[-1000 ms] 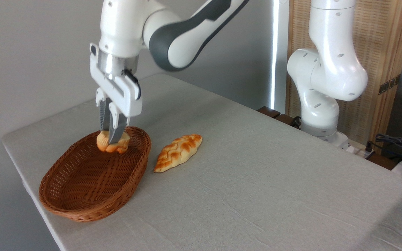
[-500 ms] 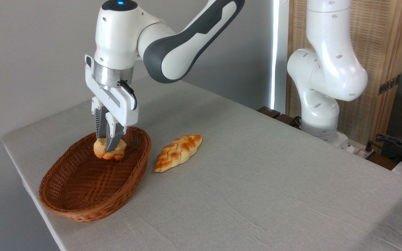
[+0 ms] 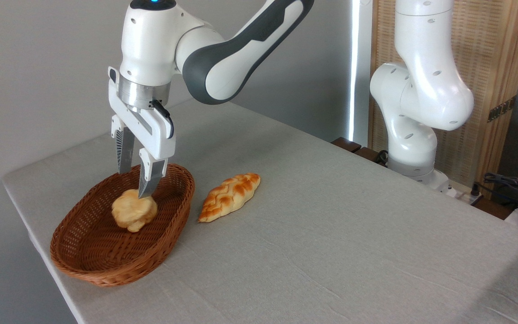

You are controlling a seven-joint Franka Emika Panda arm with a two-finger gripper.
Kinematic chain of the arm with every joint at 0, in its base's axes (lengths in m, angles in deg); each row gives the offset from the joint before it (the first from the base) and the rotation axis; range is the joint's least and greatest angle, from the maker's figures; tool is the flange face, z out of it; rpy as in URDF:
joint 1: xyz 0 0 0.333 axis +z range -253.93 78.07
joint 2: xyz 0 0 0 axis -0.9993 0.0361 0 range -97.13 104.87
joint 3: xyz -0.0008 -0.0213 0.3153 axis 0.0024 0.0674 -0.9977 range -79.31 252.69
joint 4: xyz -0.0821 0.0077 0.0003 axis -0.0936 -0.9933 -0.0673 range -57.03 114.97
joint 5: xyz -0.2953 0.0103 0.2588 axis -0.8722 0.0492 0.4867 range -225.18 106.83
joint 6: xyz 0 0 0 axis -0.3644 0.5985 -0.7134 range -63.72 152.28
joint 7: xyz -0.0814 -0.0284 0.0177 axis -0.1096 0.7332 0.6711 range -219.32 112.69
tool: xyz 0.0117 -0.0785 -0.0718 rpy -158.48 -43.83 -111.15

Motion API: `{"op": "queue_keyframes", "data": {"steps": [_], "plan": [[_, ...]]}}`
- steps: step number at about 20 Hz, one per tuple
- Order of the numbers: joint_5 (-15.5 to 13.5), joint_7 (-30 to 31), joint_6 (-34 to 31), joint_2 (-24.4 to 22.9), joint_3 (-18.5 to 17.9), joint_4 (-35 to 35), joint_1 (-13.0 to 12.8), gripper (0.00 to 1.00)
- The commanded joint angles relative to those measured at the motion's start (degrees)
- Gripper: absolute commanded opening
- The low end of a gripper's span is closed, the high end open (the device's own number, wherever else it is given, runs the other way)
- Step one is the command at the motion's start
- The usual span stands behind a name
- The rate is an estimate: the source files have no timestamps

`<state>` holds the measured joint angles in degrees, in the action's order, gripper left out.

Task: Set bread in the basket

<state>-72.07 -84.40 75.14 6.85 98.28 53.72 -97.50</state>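
The bread [image 3: 133,209], a small pale-golden bun, lies tilted inside the basket [image 3: 88,261], a reddish-brown oval wicker basket at the table's left end. My gripper [image 3: 135,183] hangs just above the bun with its two fingers spread apart and nothing between them. The nearer fingertip ends close over the bun's top; I cannot tell whether it touches.
A longer braided golden-brown loaf [image 3: 229,196] lies on the grey tablecloth just right of the basket. The arm's white base [image 3: 414,130] stands at the table's far right edge, with cables [image 3: 511,184] beyond it. The table edge runs close along the basket's left side.
The gripper opened and let go of the bun, which dropped down and to the left into the basket. The gripper shifted slightly left and sank a little.
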Motion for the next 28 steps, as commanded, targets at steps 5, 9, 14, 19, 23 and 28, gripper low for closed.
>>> {"op": "queue_keyframes", "data": {"steps": [5, 9, 14, 19, 23, 28], "plan": [[2.86, 0.76, -13.29, -7.98, -2.0, -0.49, 1.65, 1.0], [6.65, 0.68, -22.01, -11.15, -4.99, -0.49, 1.66, 1.0], [7.36, 0.68, -26.94, -13.18, -8.42, -0.49, 1.74, 1.0], [9.71, 0.67, -29.04, -14.06, -10.88, -0.84, 1.83, 1.0], [11.75, 0.59, -33.52, -14.14, -13.16, -4.0, 1.74, 1.0], [11.05, 0.5, -33.8, -14.06, -14.31, -4.71, 1.74, 1.0]]}}
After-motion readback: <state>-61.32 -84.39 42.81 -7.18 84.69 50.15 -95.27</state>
